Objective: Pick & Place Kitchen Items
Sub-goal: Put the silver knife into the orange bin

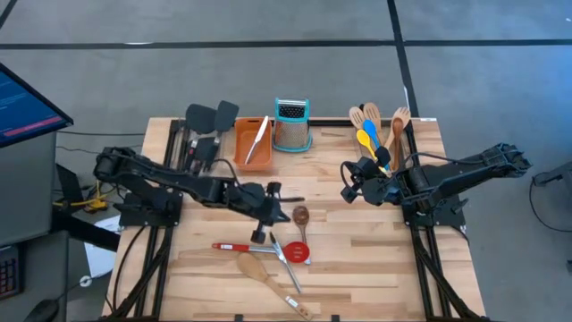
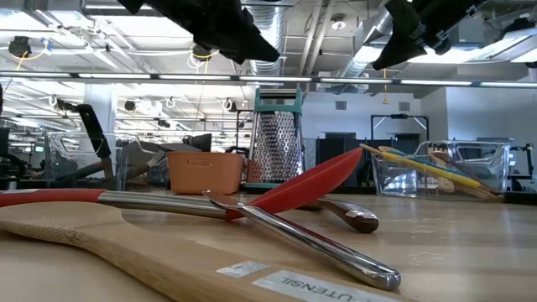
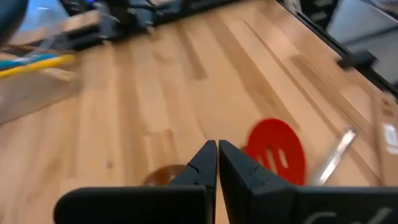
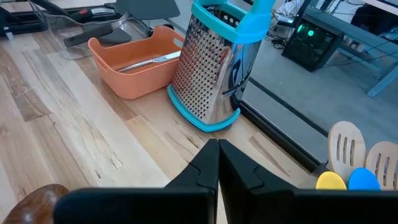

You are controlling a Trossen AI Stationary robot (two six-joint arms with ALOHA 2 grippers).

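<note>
Both grippers are clenched on nothing. The left gripper (image 1: pixel 271 213) hangs over the bench's middle, above the red slotted turner (image 1: pixel 298 253) and the dark wooden spoon (image 1: pixel 300 216). The right gripper (image 1: pixel 349 182) hovers toward the right edge, near the clear bin of wooden, yellow and blue utensils (image 1: pixel 375 134) at the back right corner.

You can see a steel grater (image 1: pixel 291 126) standing upright by the tabletop's far edge, just beside an orange tray (image 1: pixel 252 143).
</note>
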